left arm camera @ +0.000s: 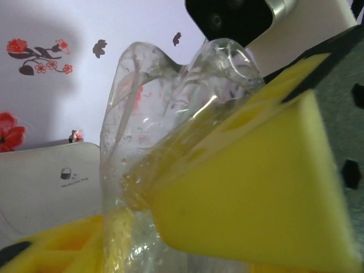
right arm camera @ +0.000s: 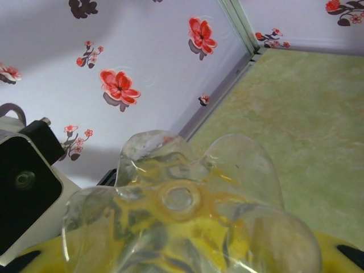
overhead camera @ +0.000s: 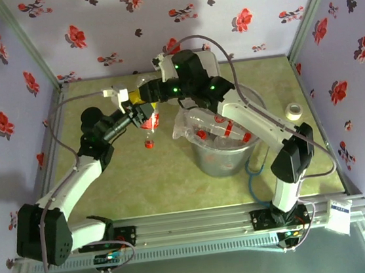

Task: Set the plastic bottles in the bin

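A clear plastic bottle (right arm camera: pixel 182 207) took up the lower middle, its lobed base turned straight at the lens with a small round dimple at the centre. The right end effector (right arm camera: pixel 185 257) had it between its yellow pads (right arm camera: pixel 334 245), which hugged it from either side, their colour glowing through the clear walls. At the left edge sat a black block (right arm camera: pixel 24 185) with a round lens-like spot, and pale casing (right arm camera: pixel 54 219) below it. Behind stood a lilac wall (right arm camera: pixel 142 45) printed with red flowers. A metal frame post (right arm camera: pixel 239 25) marked the corner. The mottled green desk (right arm camera: pixel 307 114) spread away to the right.
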Controlling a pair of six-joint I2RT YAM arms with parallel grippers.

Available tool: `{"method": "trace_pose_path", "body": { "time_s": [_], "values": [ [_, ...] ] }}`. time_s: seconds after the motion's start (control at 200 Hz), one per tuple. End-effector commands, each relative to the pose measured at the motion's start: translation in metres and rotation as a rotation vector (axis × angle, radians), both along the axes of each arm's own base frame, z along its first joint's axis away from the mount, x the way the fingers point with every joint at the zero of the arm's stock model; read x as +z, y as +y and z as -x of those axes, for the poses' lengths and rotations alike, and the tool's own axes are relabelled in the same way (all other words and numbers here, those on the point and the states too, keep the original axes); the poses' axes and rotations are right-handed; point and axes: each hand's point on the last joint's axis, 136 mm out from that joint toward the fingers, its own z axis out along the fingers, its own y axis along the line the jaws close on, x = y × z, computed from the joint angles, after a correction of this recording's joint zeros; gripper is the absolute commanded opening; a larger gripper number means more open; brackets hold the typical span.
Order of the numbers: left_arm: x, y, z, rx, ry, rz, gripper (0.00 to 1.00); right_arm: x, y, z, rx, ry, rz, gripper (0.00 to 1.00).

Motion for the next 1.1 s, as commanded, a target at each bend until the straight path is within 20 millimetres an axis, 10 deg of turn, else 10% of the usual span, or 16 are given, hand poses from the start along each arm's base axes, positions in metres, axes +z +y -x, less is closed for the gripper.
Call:
{"method": "trace_pose_path", "body": {
  "time_s": [0.0, 0.145, 0.345, 0.59, 0.855, 1.095],
  "values": [
    [0.018, 0.003, 0.015, 0.004, -0.059, 0.023, 0.72, 0.053, -0.012, -0.001, -0.048, -0.158, -0.055, 0.44],
    [0.029, 0.011, 0.033, 0.006, -0.083, 0.024, 1.00, 0.091, -0.034, -0.007, -0.105, -0.270, -0.049, 0.41],
    [0.041, 0.020, 0.050, 0.023, -0.052, 0.023, 1.00, 0.142, -0.092, -0.006, -0.237, -0.407, 0.021, 0.39],
    [0.036, 0.000, 0.027, 0.081, 0.077, 0.006, 0.91, 0.169, -0.216, 0.012, -0.540, -0.415, 0.218, 0.35],
    [0.010, -0.051, 0.013, 0.066, 0.143, -0.101, 0.90, 0.149, -0.317, 0.017, -0.798, -0.299, 0.422, 0.28],
    [-0.017, -0.076, 0.016, 0.015, 0.197, -0.141, 0.89, 0.073, -0.298, 0.001, -0.651, -0.066, 0.534, 0.28]
  ]
}}
